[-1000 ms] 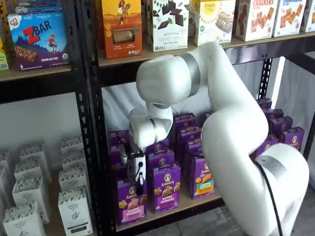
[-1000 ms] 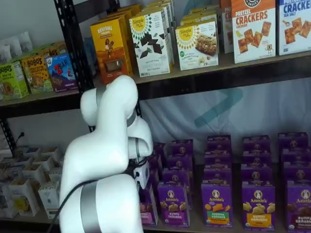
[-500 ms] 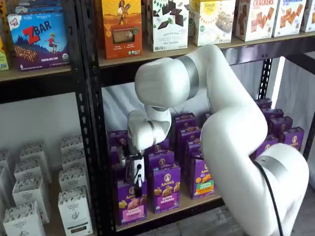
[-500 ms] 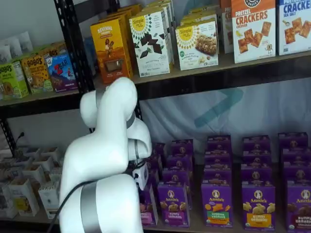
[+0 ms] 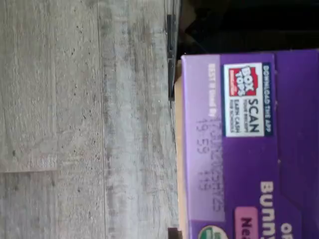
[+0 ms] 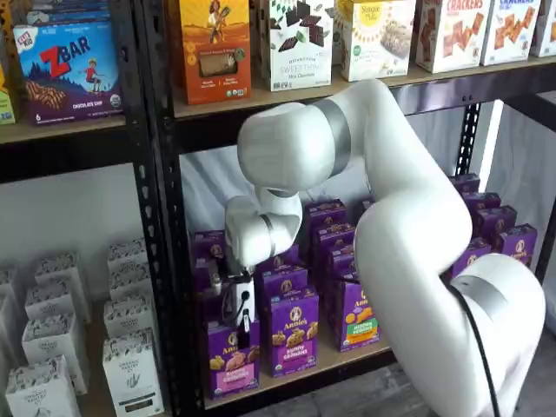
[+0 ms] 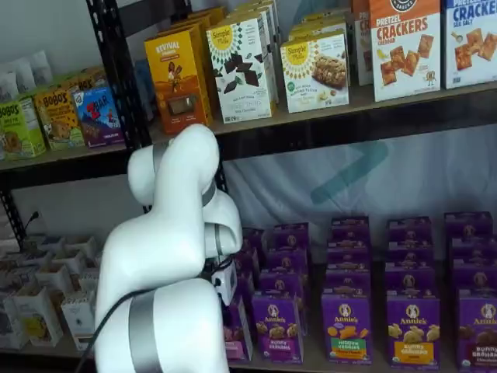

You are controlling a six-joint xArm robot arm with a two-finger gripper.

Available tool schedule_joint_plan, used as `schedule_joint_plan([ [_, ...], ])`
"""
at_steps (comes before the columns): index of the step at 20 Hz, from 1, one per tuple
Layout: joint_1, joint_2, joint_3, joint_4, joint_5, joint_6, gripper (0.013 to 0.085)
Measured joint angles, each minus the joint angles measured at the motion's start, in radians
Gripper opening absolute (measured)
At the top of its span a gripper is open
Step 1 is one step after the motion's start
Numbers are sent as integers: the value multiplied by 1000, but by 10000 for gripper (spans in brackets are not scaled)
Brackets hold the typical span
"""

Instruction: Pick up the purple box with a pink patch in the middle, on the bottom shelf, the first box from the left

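Fronting bottom shelf (image 6: 300,372): several purple boxes (image 6: 231,356)

Purple box (image 5: 249,149): printed cardboard, smooth, slight sheen on its top flap. Bottom shelf (image 6: 304,369): tan wood board, matt, black metal front rail. My arm (image 6: 408,234): glossy white plastic shell. Floor (image 5: 84,119): grey wood-grain planks, matt, rough-looking.

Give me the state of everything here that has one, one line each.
Purple box: upright at the front of the bottom shelf, not lifted.
Gripper: down at the box's top; whether it grips cannot be told.
Box with orange snacks: upright, untouched.
Box with green panel: upright, untouched.
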Motion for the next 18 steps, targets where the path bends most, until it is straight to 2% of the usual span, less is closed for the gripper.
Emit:
schedule_joint_plan([
  [1, 0, 0, 0, 3, 1, -2, 410],
  [2, 0, 0, 0, 4, 2, -3, 410],
  [5, 1, -3, 4, 8, -1, -6, 330],
  [12, 1, -24, 35, 7, -8, -6, 330],
  [18, 4, -87, 123, 17, -31, -13, 330],
])
